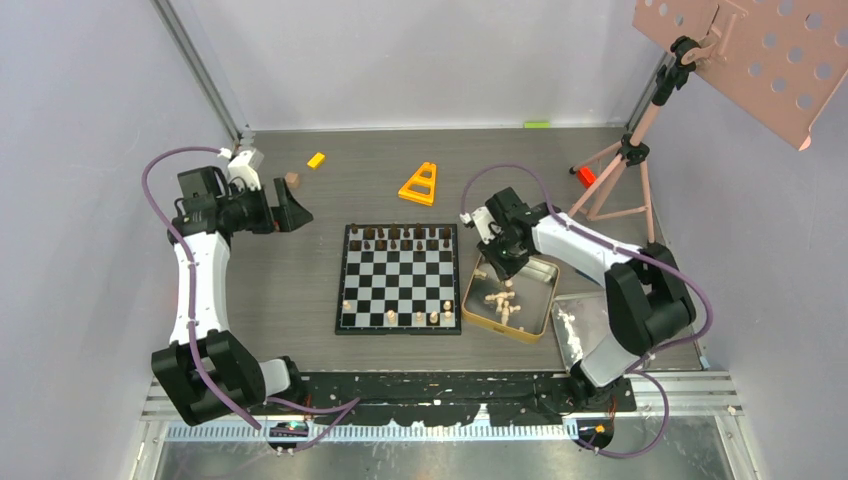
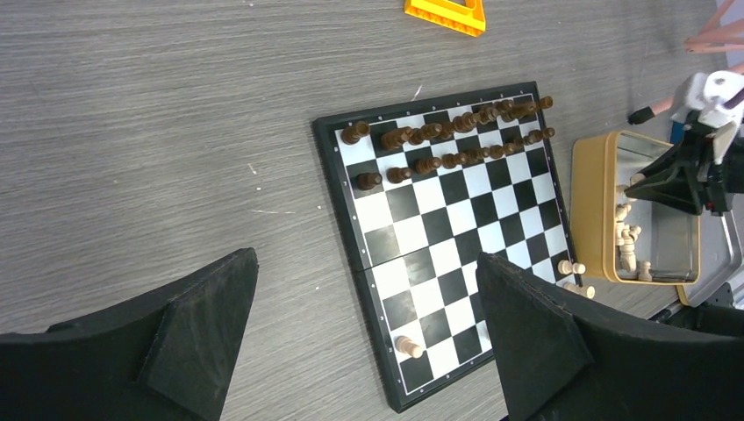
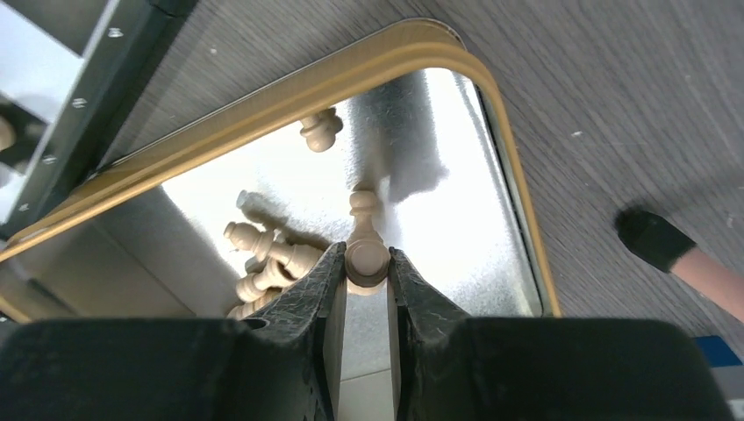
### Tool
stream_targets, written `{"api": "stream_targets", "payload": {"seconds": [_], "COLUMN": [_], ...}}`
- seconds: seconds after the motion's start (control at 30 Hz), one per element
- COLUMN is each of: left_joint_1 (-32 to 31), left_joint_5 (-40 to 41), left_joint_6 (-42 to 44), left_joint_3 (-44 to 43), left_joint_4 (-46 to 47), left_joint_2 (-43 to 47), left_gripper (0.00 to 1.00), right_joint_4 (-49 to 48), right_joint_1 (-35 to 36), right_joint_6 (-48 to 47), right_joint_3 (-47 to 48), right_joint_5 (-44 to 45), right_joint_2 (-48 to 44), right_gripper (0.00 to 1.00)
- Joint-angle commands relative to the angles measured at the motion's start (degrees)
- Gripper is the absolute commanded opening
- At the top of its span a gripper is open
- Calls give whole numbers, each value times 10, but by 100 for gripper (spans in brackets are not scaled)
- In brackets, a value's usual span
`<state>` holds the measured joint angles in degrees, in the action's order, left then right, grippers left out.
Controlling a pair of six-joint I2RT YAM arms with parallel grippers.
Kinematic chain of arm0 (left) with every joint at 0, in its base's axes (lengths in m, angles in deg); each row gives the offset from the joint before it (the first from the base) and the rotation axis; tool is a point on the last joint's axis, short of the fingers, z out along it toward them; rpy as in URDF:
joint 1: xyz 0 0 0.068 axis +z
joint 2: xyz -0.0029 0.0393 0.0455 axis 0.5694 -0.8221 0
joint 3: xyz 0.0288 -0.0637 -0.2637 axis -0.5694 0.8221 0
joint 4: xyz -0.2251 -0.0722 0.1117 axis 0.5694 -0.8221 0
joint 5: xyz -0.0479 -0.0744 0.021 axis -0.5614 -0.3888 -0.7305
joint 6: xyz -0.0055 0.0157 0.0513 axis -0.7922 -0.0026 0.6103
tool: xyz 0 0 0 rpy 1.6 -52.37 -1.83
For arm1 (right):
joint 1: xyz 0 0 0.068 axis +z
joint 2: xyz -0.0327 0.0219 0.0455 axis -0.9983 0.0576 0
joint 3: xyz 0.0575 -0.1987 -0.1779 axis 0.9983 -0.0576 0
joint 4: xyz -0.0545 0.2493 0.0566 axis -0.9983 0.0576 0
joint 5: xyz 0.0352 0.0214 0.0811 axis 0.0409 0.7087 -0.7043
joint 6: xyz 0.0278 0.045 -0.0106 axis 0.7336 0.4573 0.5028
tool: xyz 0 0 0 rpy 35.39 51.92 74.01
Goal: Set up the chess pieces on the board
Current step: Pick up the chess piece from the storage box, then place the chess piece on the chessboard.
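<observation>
The checkered board [image 1: 400, 285] [image 2: 439, 237] lies mid-table. Dark brown chess pieces [image 1: 400, 237] [image 2: 447, 140] fill its two far rows, and a few pale ones [image 1: 420, 317] stand along its near edge. Right of the board, a gold tin [image 1: 546, 305] [image 3: 263, 110] holds a heap of pale pieces [image 1: 503, 303] [image 3: 263, 259]. My right gripper [image 1: 500, 268] [image 3: 365, 263] reaches into the tin and is shut on one pale piece [image 3: 361, 210], fingers pressed against both sides of its base. My left gripper [image 1: 297, 212] [image 2: 366, 257] hangs wide open and empty, left of the board.
An orange triangular block [image 1: 419, 184] [image 2: 446, 13] lies beyond the board, with a yellow block [image 1: 316, 159] and a small brown cube [image 1: 292, 180] at the far left. A silver tray [image 1: 580, 325] sits right of the tin. A pink tripod [image 1: 620, 180] stands at the far right.
</observation>
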<state>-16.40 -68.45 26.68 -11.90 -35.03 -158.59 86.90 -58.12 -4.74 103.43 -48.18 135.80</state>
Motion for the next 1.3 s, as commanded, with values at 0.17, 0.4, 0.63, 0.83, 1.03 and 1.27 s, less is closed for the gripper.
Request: {"api": "stream_targets", "payload": {"seconds": [0.17, 0.4, 0.63, 0.83, 1.03, 1.27], "left_joint_1": [-48, -132, -204, -209, -208, -200], "left_joint_5": [-69, -77, -133, -144, -122, -104], "left_joint_6": [49, 58, -9, -23, -23, -22], "left_joint_3": [21, 68, 99, 86, 48, -5], "left_joint_4": [25, 97, 222, 232, 189, 121], "left_joint_2": [28, 65, 51, 16, 11, -5], "left_gripper": [99, 99, 96, 96, 99, 100], "right_joint_4": [8, 8, -90, -235, -333, -461], "right_joint_1": [-16, -34, -48, -17, 63, 130], "right_joint_6": [-8, 1, 58, 103, 72, 43], "right_joint_3": [61, 74, 60, 27, -6, -43], "right_joint_5": [-76, -133, -268, -357, -325, -305], "right_joint_2": [-122, -139, -173, -146, -121, -51], "right_gripper": [5, 4, 4, 1, 1, 1]}}
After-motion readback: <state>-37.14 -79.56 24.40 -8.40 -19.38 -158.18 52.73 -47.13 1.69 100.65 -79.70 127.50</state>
